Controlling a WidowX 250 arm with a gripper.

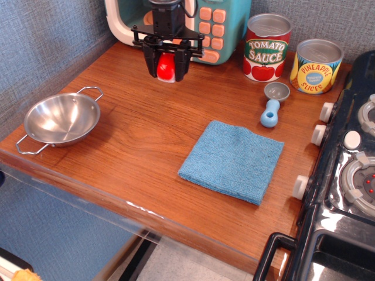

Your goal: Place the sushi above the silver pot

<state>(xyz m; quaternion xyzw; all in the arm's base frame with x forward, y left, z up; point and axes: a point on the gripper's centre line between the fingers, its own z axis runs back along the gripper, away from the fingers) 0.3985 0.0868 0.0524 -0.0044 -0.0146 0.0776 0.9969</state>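
Note:
The sushi (166, 67), a glossy red top on a white base, is held between the black fingers of my gripper (167, 65), which is shut on it. It hangs above the wooden counter (140, 134), just in front of the toy microwave. The silver pot (61, 119), a shallow steel pan with two wire loop handles, stands empty at the counter's left front edge, well to the left of and nearer than the gripper.
A toy microwave (220, 26) stands at the back. A tomato sauce can (267, 47) and a pineapple can (316, 65) stand at the back right. A grey scoop with a blue handle (273, 103) and a blue cloth (232, 160) lie right of centre. A toy stove (345, 175) borders the right.

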